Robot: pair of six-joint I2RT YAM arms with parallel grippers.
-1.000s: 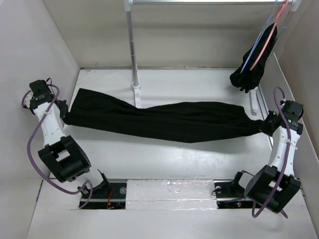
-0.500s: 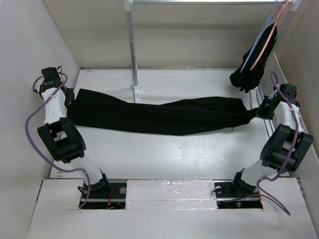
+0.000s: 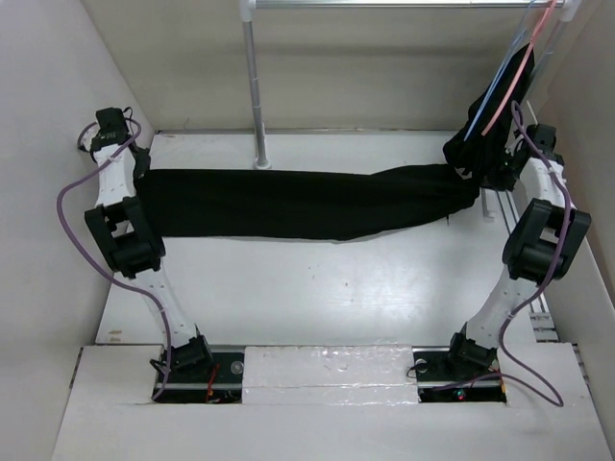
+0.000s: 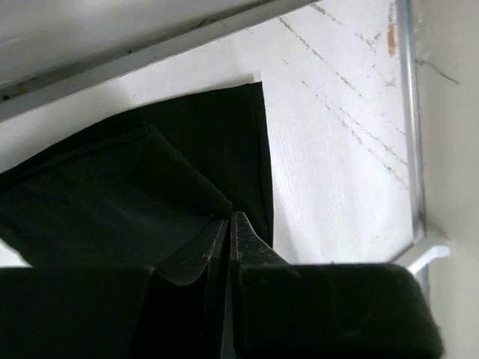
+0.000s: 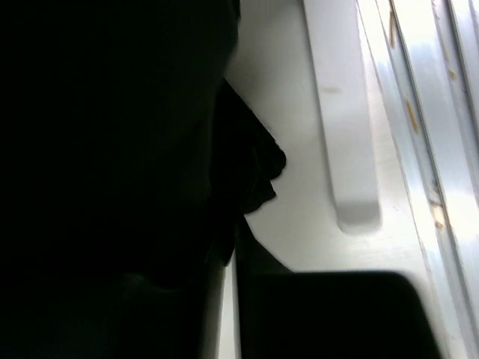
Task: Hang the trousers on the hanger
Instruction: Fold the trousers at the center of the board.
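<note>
I hold the trousers [image 3: 298, 202] strung across the middle of the top view, from left edge to right. They run as one long dark band above the table [image 3: 336, 298].

My left gripper [image 4: 228, 224] is pressed together on a fold at one end. The wrist view shows black cloth nipped between its tips.

My right gripper [image 3: 488, 179] is at the other end, at the right of the frame. Its own camera is mostly dark, but the fingers look closed on cloth, and the band pulls straight from it.

The blue hanger [image 3: 496, 82] hangs in the upper right corner beside a pink hanger [image 3: 520, 67], above a small bunched black garment [image 3: 480, 134]. No part of the trousers is over the blue hanger yet. As I judge it, lifting and spreading are done. Reaching the hanger and draping the cloth over its bar is all left.
</note>
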